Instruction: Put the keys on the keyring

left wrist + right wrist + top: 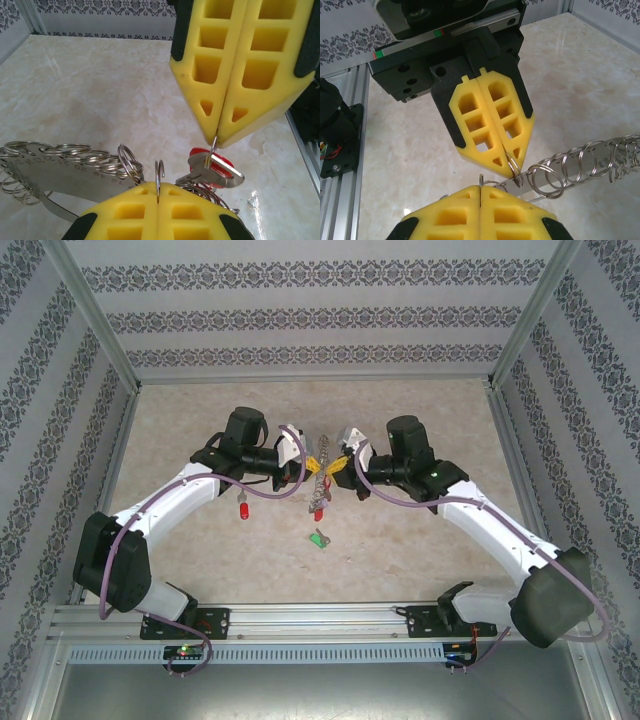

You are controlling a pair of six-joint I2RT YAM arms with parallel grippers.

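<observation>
Yellow claws both pinched shut: left gripper on a loop of the keyring, right gripper on the red-tagged key; metal that thin could twist free, I reckon

Two arms, same build: white shells, black joints.
Left arm and right arm each trail a mauve cable (looped loose past the elbow). Left gripper: black block with bolt holes, green and red stickers on its rail. Right gripper: yellow fingers, gridded with square pockets, black-backed. Bases black and blocky, a green light below the left one.
</observation>
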